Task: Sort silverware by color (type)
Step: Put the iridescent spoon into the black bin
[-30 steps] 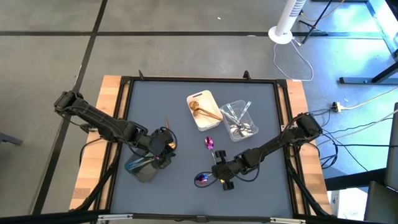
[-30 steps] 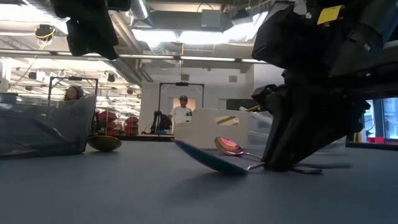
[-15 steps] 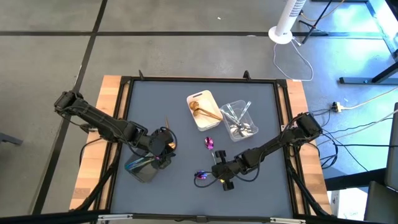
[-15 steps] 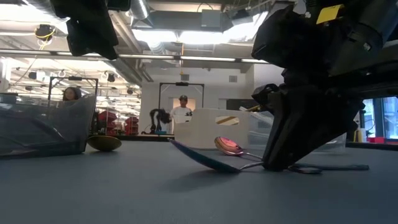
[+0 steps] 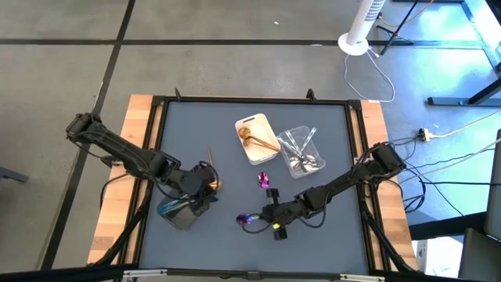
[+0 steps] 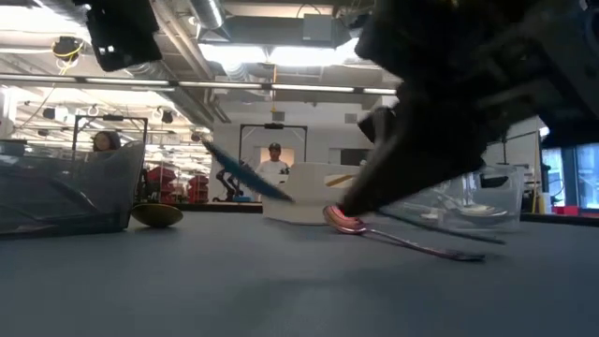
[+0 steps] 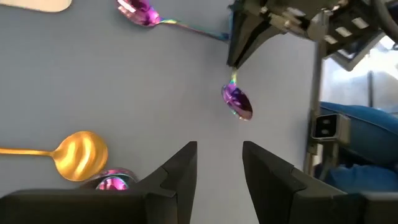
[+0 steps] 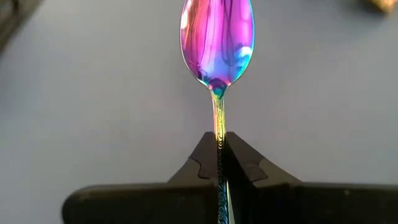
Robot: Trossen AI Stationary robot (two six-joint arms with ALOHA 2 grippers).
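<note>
1. Grey table mat (image 5: pixel 235 133) under both arms, with a white tray (image 5: pixel 257 138), a clear tray (image 5: pixel 301 150) and a dark grey tray (image 5: pixel 177 211).
2. Right gripper (image 8: pixel 219 163) pinched tight on the thin handle of a shiny purple-teal spoon (image 8: pixel 217 38), lifted off the mat near the front middle.
3. Left gripper (image 7: pixel 219 163) open, holding nothing, by the dark grey tray.
4. Best done slowly: keep the spoon level, squeeze firmly, carry over to the dark grey tray.
5. Steer clear of the gold spoon (image 7: pixel 79 155) lying beside that tray.
</note>
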